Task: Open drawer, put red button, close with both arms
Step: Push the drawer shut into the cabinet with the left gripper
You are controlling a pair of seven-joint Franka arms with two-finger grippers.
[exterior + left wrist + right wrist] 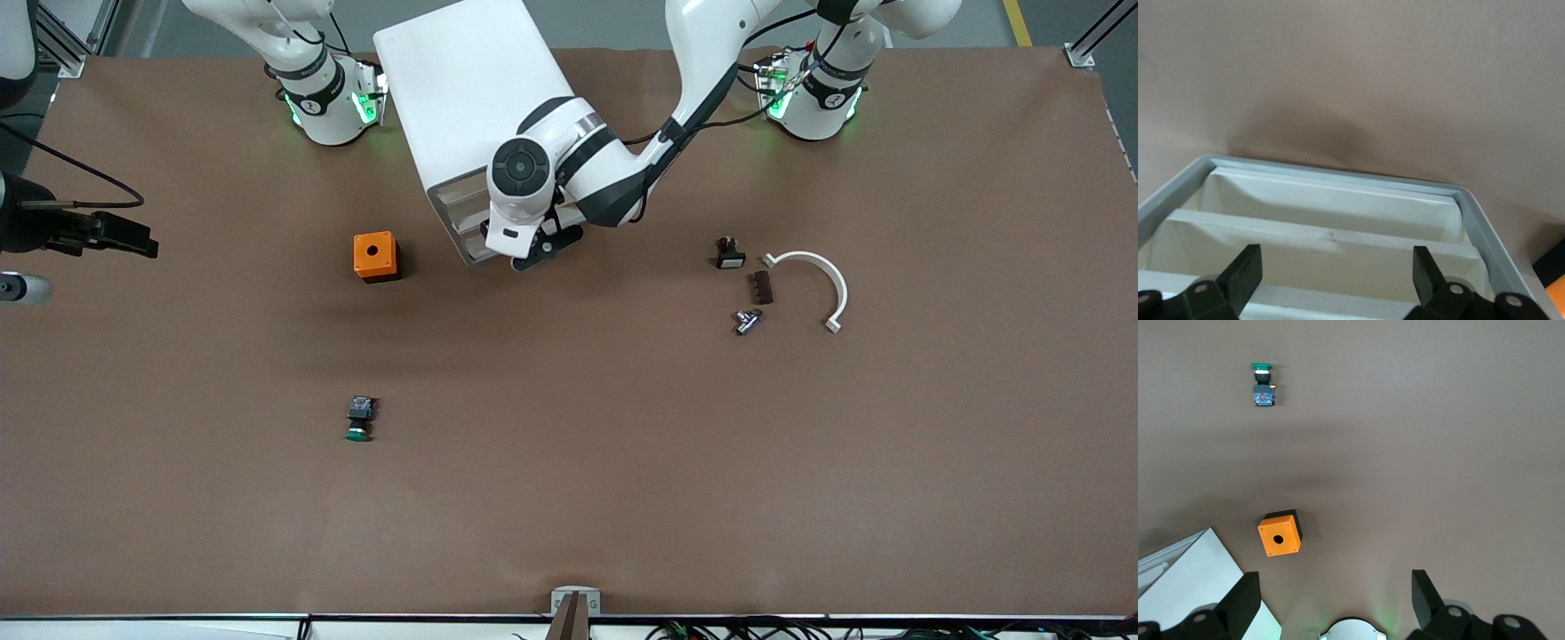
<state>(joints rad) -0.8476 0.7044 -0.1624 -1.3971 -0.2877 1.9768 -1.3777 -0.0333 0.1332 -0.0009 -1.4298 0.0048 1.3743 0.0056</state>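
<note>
The white cabinet (462,98) stands between the two arm bases, and its drawer fronts (462,227) face the front camera. My left gripper (547,249) is open and empty right at those fronts. In the left wrist view its fingertips (1248,267) straddle the beige and white drawer strips (1331,230) inside the grey frame; every drawer looks pushed in. The red button is not in view. My right gripper (133,240) waits high up at the right arm's end, open and empty. The right wrist view (1335,600) looks down on the table and the cabinet's corner (1185,587).
An orange box with a hole (375,256) (1280,533) sits beside the cabinet toward the right arm's end. A green-capped button (359,420) (1262,383) lies nearer the front camera. A black switch (730,255), brown block (762,287), metal fitting (747,321) and white curved bracket (822,280) lie toward the left arm's end.
</note>
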